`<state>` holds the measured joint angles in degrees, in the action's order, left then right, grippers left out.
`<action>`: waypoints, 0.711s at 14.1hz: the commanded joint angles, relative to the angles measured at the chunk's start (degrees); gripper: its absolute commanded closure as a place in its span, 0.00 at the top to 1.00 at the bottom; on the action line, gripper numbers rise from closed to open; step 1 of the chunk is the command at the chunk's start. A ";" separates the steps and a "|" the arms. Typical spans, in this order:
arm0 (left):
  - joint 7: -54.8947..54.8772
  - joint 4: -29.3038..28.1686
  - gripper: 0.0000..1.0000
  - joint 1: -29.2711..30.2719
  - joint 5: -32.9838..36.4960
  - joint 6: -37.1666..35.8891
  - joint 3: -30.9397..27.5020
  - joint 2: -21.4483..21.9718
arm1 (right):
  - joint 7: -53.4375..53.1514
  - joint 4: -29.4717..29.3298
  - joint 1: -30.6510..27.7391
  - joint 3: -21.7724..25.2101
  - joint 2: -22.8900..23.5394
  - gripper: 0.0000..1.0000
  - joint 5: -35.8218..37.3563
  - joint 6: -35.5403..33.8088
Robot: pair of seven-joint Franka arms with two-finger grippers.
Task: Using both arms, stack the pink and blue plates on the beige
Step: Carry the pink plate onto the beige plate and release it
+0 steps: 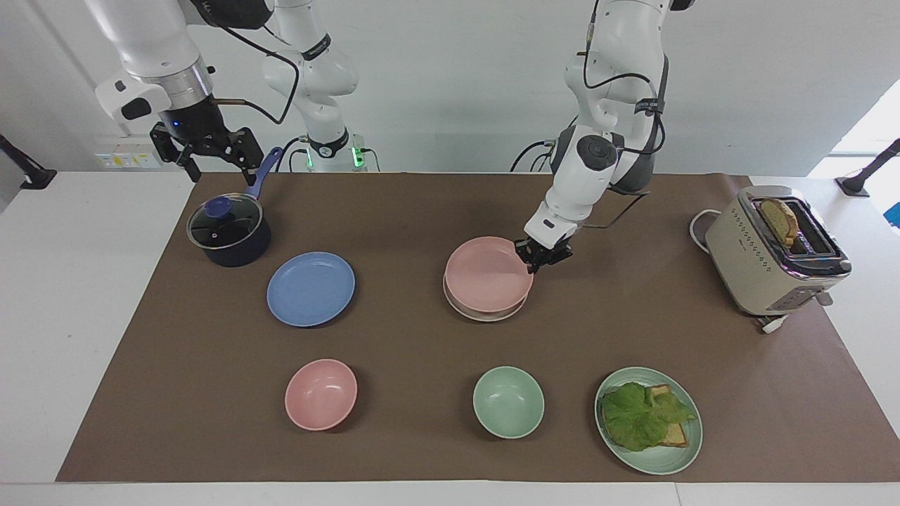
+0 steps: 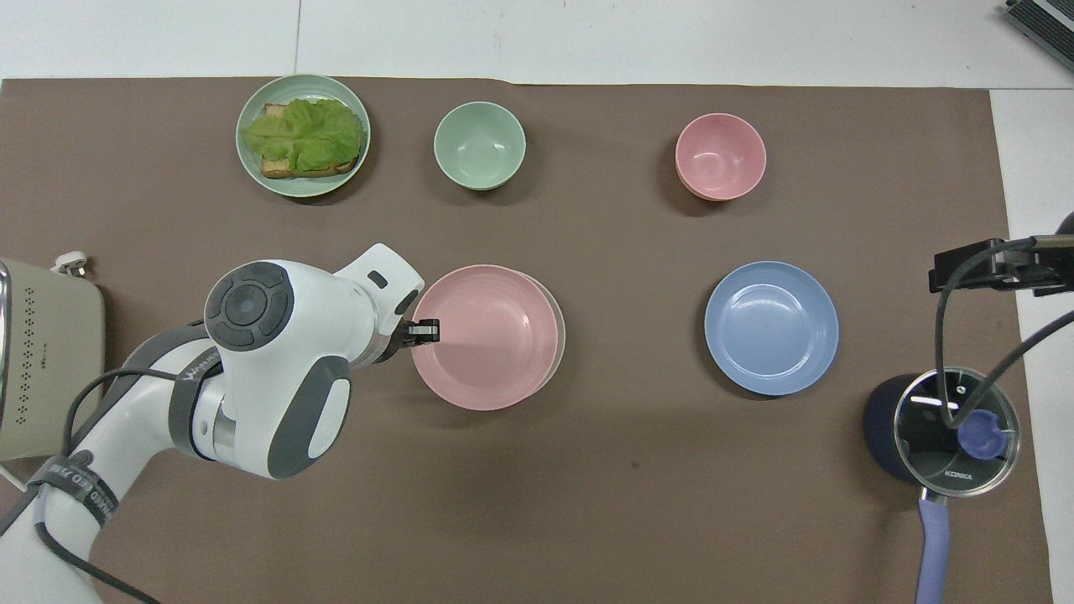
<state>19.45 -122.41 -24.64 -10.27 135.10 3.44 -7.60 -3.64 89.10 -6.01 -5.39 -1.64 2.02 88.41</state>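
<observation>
My left gripper [image 1: 540, 261] jaws pinch the pink plate [image 1: 487, 273] rim; releasing off-centre could slide it off the beige plate [image 1: 485, 314]. Right gripper [image 1: 206, 156] waits, jaws wide, holding nothing.

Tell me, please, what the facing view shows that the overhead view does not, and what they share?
Only the facing view shows the right gripper whole, open above the pot, and bread in the toaster. Only the facing view shows the pot's full handle. Both show the left gripper shut on the pink plate, over the beige plate, and the blue plate alone on the mat.
</observation>
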 commanded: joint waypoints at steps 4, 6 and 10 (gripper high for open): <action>0.86 -1.26 0.00 -1.38 1.40 1.66 -1.07 0.48 | 0.04 2.22 -0.76 -0.42 -0.47 1.00 0.01 4.23; 0.68 -1.34 0.00 -1.03 1.57 1.75 -1.07 0.48 | 0.04 2.31 -1.11 -0.42 -0.47 1.00 -0.08 4.31; 0.77 -1.34 0.00 -1.29 1.57 2.28 -1.07 -0.04 | 0.12 3.09 -1.20 -0.42 -0.90 1.00 0.01 4.84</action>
<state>19.45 -122.61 -24.68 -9.81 135.51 3.30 -7.71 -3.64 90.45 -6.40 -5.39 -1.62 2.02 91.53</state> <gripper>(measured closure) 0.956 0.000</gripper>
